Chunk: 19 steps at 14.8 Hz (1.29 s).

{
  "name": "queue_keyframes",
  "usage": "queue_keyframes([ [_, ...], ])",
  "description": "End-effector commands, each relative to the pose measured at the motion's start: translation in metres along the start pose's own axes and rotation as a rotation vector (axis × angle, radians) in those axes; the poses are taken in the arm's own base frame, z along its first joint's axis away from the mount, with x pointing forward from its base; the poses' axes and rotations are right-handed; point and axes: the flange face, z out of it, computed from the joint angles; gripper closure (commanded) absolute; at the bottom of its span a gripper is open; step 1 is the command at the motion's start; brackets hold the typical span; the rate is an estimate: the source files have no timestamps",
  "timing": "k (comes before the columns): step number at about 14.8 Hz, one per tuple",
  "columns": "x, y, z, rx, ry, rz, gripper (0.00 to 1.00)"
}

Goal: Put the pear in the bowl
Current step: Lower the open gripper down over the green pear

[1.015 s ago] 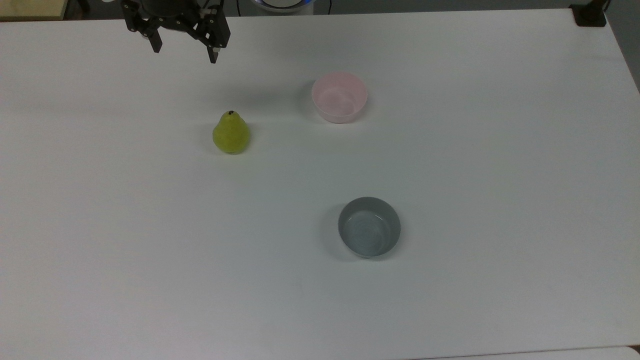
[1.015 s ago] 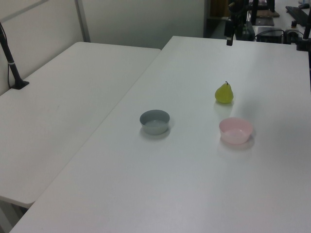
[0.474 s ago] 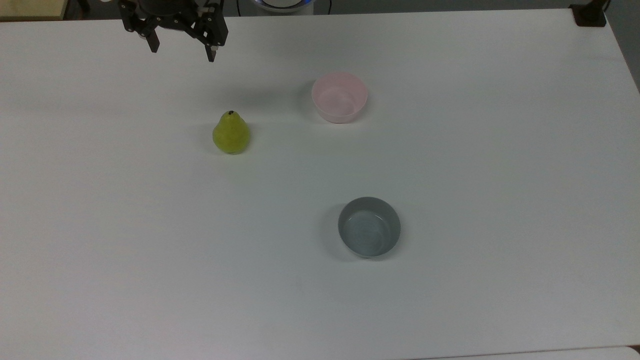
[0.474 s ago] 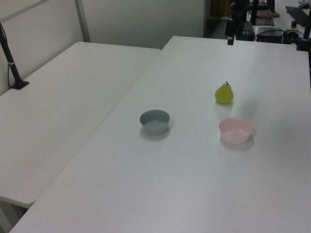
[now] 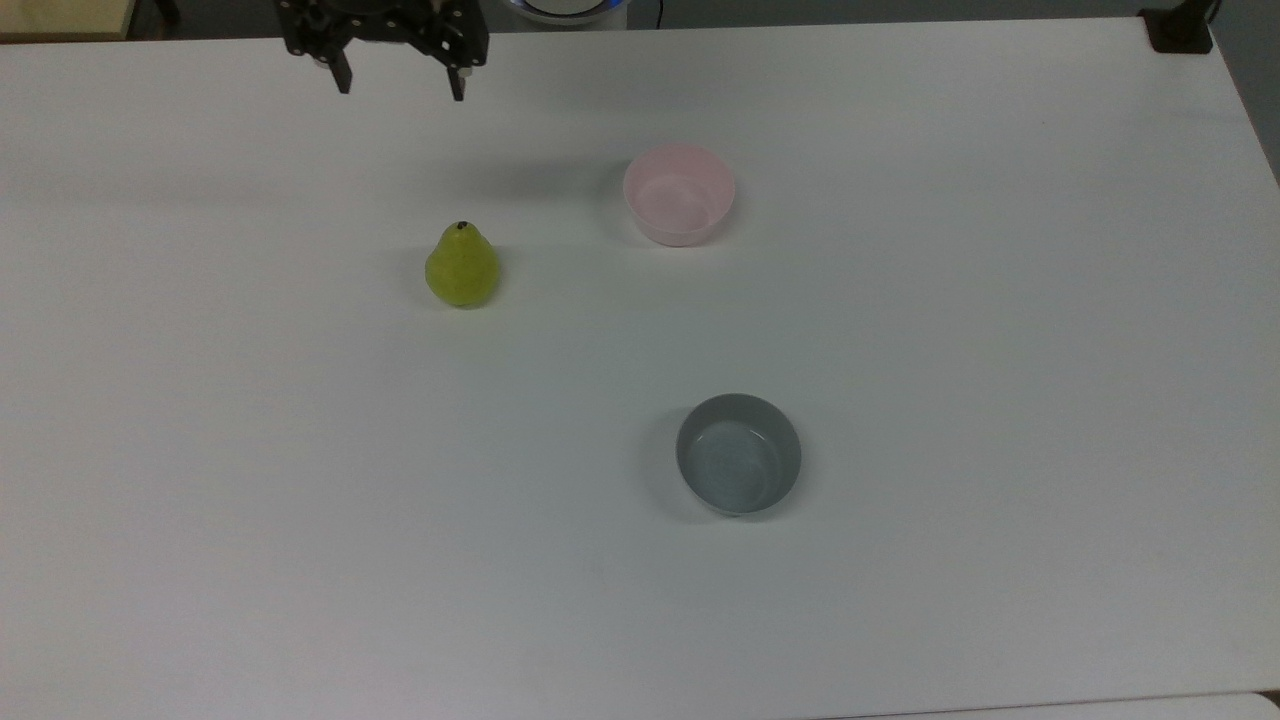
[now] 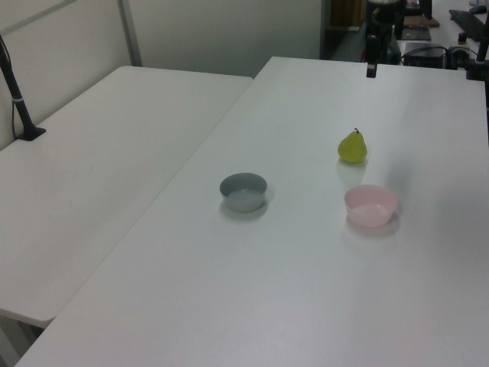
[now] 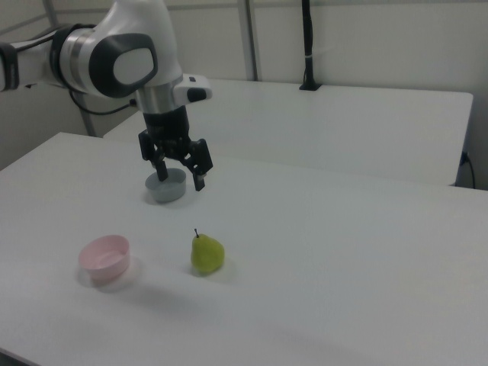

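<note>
Top view: table [image 5: 900, 600] bare white; gripper [image 5: 400, 88] at 12 o'clock edge, fingers spread, empty. Grey bowl [image 5: 739, 453] at 5 o'clock, untouched. Pink bowl [image 5: 679, 193] at 2 o'clock of pear [image 5: 462, 266] — well apart. Pear upright; likely light, rigid, smooth — grasp across wide belly.
</note>
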Motion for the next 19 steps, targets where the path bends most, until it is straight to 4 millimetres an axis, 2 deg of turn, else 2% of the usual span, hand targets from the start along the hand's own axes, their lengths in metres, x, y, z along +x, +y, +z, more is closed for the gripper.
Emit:
queue_keyframes([
  [1,-0.013,-0.015,0.030,0.014,0.026,-0.080,0.00],
  [6,-0.010,-0.016,0.073,-0.012,0.030,-0.154,0.00],
  [7,-0.009,-0.015,0.087,-0.018,0.016,-0.179,0.00],
  [11,0.003,-0.014,0.115,-0.042,0.006,-0.196,0.00],
  [15,0.016,-0.018,0.156,-0.074,-0.019,-0.216,0.00],
  [19,0.023,-0.023,0.181,-0.092,-0.030,-0.234,0.00],
])
